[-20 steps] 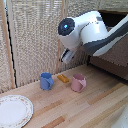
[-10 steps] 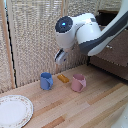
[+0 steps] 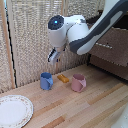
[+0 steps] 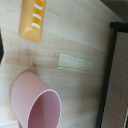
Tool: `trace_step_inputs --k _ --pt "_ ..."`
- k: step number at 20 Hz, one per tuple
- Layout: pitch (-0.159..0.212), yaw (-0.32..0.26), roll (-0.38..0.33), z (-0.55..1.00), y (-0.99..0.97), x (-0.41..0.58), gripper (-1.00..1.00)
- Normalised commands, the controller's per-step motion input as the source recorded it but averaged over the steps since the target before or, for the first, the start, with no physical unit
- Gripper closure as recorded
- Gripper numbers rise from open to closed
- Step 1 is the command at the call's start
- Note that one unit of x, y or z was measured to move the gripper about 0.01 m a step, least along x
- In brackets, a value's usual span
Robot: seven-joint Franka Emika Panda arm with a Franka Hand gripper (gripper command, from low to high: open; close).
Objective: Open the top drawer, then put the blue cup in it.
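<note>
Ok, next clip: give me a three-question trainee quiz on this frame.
1. True or false: the gripper holds the blue cup.
2. What lies between the blue cup and the pink mug? A) white plate B) small orange-yellow object C) spoon
3. Which object sits nearest the exterior view's lower left corner?

Key: 1. False; it hangs above the table, apart from the cup. 2. B, the small orange-yellow object. 3. The white plate.

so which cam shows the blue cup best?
The exterior view: the blue cup stands whole on the wooden table, beside the pink mug. The wrist view shows none of it, only the pink mug and an orange block.
</note>
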Motion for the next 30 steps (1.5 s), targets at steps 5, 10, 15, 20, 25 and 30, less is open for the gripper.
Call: trace_step_inputs --k 5,10,15,20,25,30 --pt "0.292 -0.121 0.136 0.18 0.1 0.294 -1.0" --pt "0.083 -0.294 0.145 0.18 0.06 0.15 -1.0" --pt "0.038 -0.372 0.093 0.04 0.0 0.0 -1.0" --pt "0.029 -0.375 0.07 0.0 0.01 0.0 -1.0" --pt "0.013 -0.331 0.047 -0.01 0.17 0.059 -1.0" --pt "0.0 -0.283 0.066 -0.02 0.27 0.133 -1.0"
